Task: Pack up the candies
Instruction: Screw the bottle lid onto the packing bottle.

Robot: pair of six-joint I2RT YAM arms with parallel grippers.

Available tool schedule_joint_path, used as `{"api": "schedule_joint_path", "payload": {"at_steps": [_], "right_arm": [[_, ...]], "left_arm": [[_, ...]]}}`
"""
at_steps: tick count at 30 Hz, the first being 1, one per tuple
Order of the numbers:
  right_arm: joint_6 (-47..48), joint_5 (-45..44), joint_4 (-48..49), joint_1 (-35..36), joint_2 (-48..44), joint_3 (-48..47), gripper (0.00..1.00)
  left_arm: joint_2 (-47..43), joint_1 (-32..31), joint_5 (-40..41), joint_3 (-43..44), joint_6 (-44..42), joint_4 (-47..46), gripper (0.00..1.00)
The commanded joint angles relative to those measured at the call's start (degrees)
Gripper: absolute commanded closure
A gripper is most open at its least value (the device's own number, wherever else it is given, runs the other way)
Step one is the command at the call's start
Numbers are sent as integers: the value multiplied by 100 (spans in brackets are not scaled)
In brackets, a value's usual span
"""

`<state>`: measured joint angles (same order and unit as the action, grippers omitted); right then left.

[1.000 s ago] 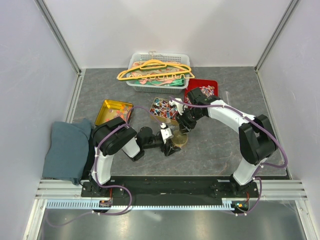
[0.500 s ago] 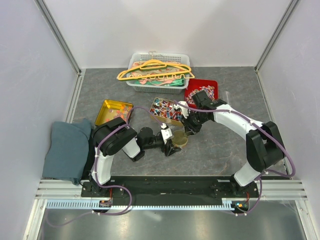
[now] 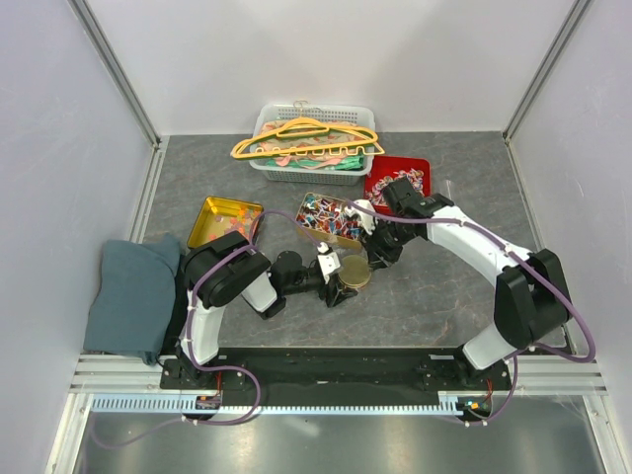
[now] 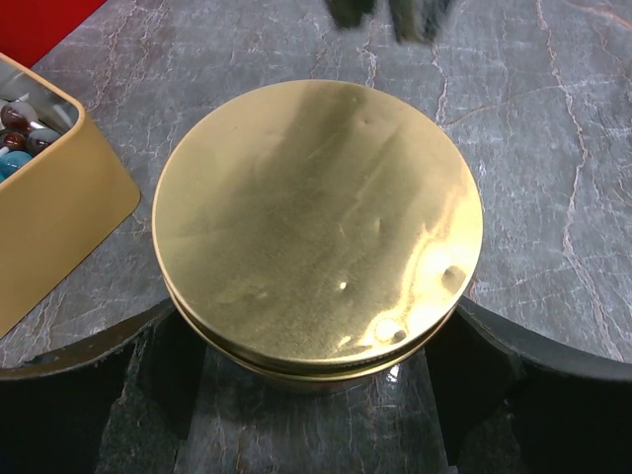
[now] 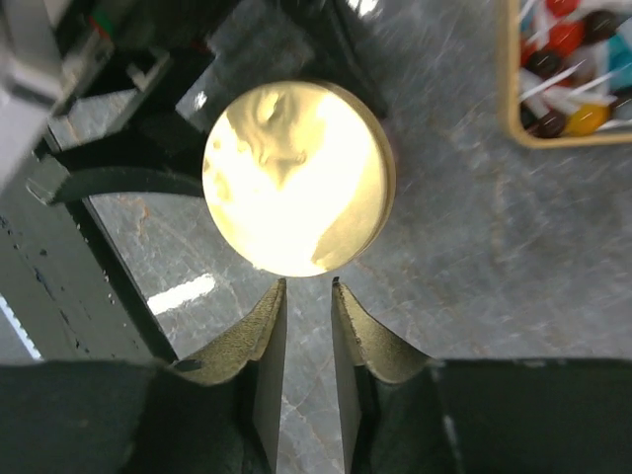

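A white basket [image 3: 311,174] of hangers [image 3: 306,150] sits far back on the worktop [image 3: 434,296]; a folded grey-blue cloth [image 3: 133,296] lies left.

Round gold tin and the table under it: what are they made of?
The round tin looks like thin metal with a glossy gold finish: it mirrors light and shows small dents. The table looks like grey stone with pale veins, possibly only a printed surface.
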<state>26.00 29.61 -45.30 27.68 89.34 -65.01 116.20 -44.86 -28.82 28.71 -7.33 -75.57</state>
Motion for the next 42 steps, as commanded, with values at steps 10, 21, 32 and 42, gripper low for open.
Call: {"api": "schedule_joint_path", "payload": {"at_steps": [10,21,32,42], "right_arm": [[125,344,214,18,1243,-1532,65],[98,599,381,115,1551,-1532,62],[134,432,408,141,1464,-1322,64],[230,221,223,132,1077,-899,68]], "left_arm": [[-124,13,228,56,-242,-81,18],[-124,13,219,73,-251,-28,18],[-124,13,236,82,-242,7,18],[-133,13,280,91,-260,16,17]]}}
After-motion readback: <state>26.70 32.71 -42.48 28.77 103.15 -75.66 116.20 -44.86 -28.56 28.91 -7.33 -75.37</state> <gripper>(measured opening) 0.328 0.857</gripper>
